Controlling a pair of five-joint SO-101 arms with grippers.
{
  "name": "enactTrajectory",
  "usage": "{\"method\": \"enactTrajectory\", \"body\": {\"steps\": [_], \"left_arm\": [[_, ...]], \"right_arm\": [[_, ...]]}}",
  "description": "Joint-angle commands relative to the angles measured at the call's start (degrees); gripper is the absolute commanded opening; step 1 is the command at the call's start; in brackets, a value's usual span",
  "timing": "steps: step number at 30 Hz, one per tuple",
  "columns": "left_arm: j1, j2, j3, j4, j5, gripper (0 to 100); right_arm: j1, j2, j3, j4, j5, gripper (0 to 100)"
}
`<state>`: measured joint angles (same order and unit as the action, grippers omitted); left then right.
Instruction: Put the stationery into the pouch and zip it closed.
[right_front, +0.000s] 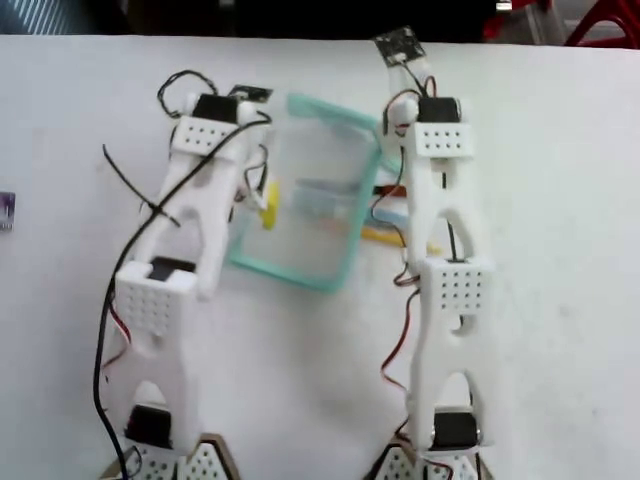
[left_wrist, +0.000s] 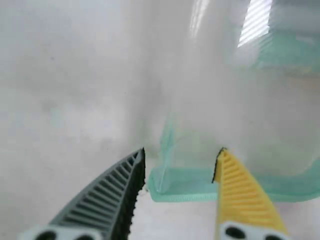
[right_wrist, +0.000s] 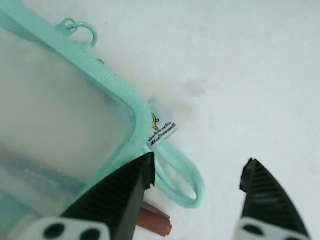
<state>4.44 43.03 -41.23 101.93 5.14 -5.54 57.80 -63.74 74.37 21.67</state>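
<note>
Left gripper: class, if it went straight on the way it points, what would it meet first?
Probably the clear plastic pouch with mint-green trim: its trimmed edge lies just ahead of the open left gripper, though depth is unclear.

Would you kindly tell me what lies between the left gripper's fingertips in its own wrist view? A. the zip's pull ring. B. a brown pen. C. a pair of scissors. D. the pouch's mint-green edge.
D: in the left wrist view the pouch's mint-green edge runs across the gap between the grey and yellow fingertips of the open left gripper.
</note>
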Motion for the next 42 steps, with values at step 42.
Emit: {"method": "enactTrajectory", "body": {"steps": [42], "left_arm": [[-1.3,-1.4,1.2,-1.3,0.4,24]], "right_arm": [[10.2,10.6,-18.3,-1.0,-21.4,27.9]]}}
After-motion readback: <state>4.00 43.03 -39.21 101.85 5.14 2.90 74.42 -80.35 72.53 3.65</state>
